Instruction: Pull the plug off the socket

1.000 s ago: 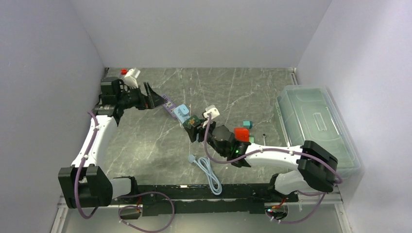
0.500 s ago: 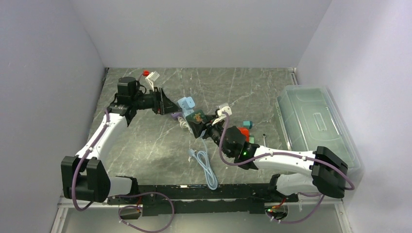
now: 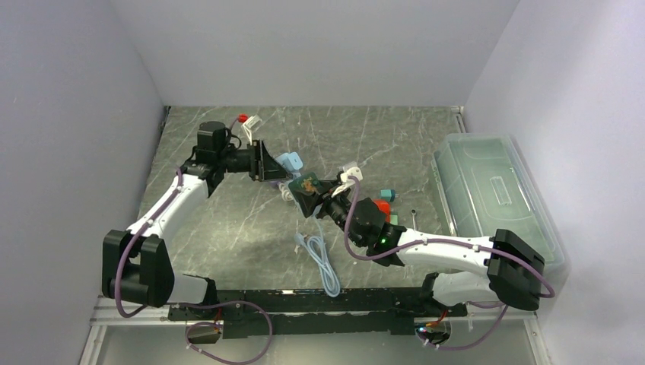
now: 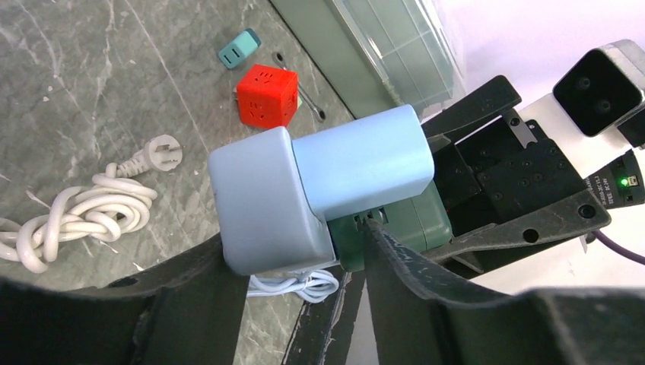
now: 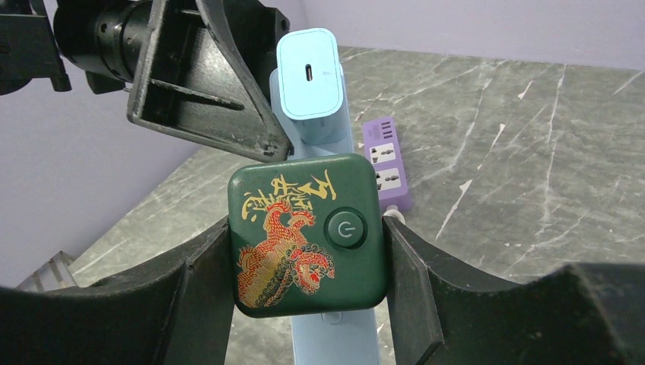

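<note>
Right wrist view: right gripper [image 5: 306, 232] clamped on green socket cube [image 5: 304, 262], frame centre, dragon print visible. Left wrist view alone shows left gripper [image 4: 297, 236] straddling light-blue plug [image 4: 319, 171], mid-frame; cannot tell whether it grips.

Grey marble table [image 3: 228, 220], seen from above me. A clear lidded box [image 3: 494, 190] stands at 3 o'clock, beside the right wall [image 3: 578, 114]. A red cube [image 4: 265, 95] sits near the middle. In my left wrist view a small teal charger [image 4: 239, 47] lies at its 11 o'clock, near but apart, and a coiled white cord [image 4: 76, 217] with a round head lies at its 8 o'clock. A pale blue cable [image 3: 323, 262] trails towards 6 o'clock. A purple power strip [image 5: 388, 161] lies flat, two outlets showing in my right wrist view.
</note>
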You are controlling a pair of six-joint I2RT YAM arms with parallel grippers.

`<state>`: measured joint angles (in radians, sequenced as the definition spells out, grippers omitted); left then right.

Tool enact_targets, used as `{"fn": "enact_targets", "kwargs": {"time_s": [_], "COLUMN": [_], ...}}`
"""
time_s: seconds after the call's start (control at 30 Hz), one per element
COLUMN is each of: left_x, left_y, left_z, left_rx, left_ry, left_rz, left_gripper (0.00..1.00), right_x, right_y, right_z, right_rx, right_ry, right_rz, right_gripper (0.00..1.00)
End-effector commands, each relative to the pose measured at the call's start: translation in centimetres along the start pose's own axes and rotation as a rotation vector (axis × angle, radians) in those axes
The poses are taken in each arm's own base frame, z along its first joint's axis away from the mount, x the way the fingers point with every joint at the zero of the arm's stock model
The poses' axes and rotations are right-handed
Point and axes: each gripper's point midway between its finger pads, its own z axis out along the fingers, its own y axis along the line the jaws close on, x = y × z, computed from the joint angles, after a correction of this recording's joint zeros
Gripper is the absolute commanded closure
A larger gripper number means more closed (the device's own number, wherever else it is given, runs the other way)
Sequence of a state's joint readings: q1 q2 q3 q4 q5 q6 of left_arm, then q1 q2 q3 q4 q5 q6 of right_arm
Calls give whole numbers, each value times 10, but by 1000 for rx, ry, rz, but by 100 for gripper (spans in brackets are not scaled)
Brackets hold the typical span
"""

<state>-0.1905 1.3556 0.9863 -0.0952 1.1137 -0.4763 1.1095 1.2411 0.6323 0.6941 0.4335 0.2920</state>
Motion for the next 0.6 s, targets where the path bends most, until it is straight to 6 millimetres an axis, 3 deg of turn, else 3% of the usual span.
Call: {"fn": "enact_targets", "kwargs": {"time_s": [0.0, 0.23, 0.4, 0.57], "left_x": [-1, 2, 2, 2], "left_y": [-9, -10, -10, -7], "left_z": [3, 7, 7, 7], "left_rx": [46, 72, 62, 48], "left_ry": [13, 28, 28, 25], "left_rz": [22, -3, -1, -4], "left_gripper": [45, 73, 98, 100], "right_x": [-69, -65, -59, -53], "right_y": [27, 25, 20, 16], "right_z": [-4, -3, -2, -1], "right_rx": [-100, -87, -61, -49], "right_ry": [-205, -199, -188, -175], "right_rz": [121, 110, 92, 81], "right_gripper": [100, 100, 100, 100]}}
